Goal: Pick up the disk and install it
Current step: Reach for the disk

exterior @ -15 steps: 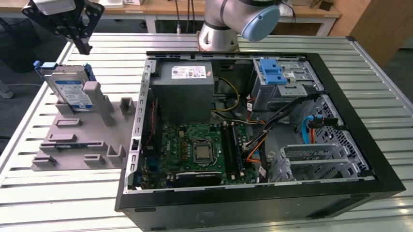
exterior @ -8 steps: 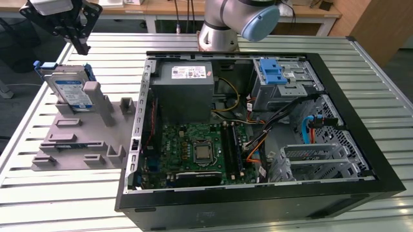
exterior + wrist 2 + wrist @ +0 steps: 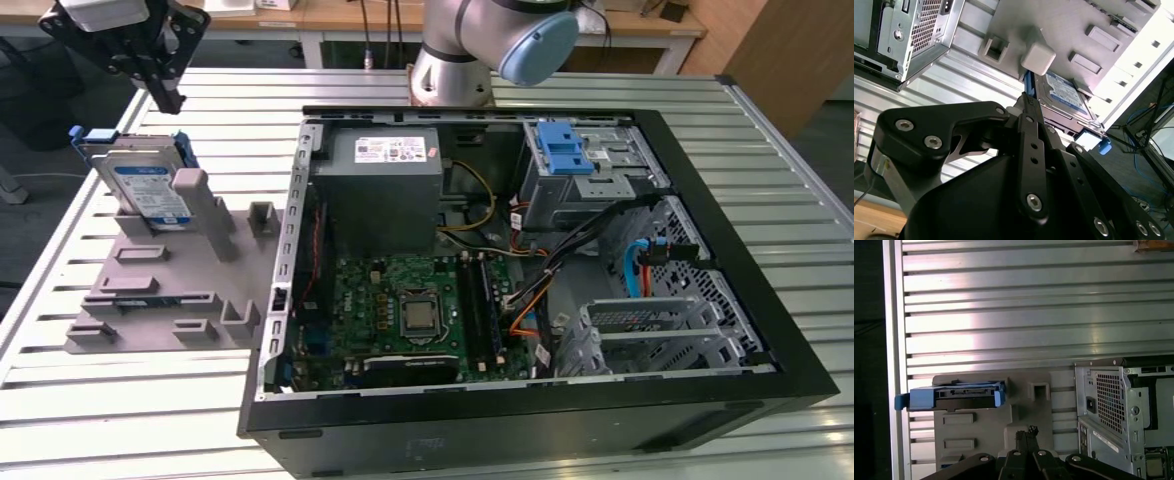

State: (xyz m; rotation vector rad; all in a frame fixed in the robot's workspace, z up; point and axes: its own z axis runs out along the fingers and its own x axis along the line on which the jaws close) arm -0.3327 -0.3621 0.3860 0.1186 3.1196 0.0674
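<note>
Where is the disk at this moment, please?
In the exterior view the disk stands on edge in the grey holder, on the exterior view's left of the open computer case, with the gripper close by.

**Camera stations: one exterior, two on the wrist**

- Exterior view: is looking down from high over the open computer case (image 3: 534, 440), facing the arm's base (image 3: 447, 70) across the slatted table (image 3: 134, 400), and is covering the scene widely.
- First wrist view: is pointing straight down past the gripper (image 3: 1027, 431), from well above.
- Second wrist view: is looking obliquely along the gripper, near the disk (image 3: 1066, 95).
- Shared: all three are taking in the disk, its grey fixture plate (image 3: 147, 290) and a corner of the case.
</note>
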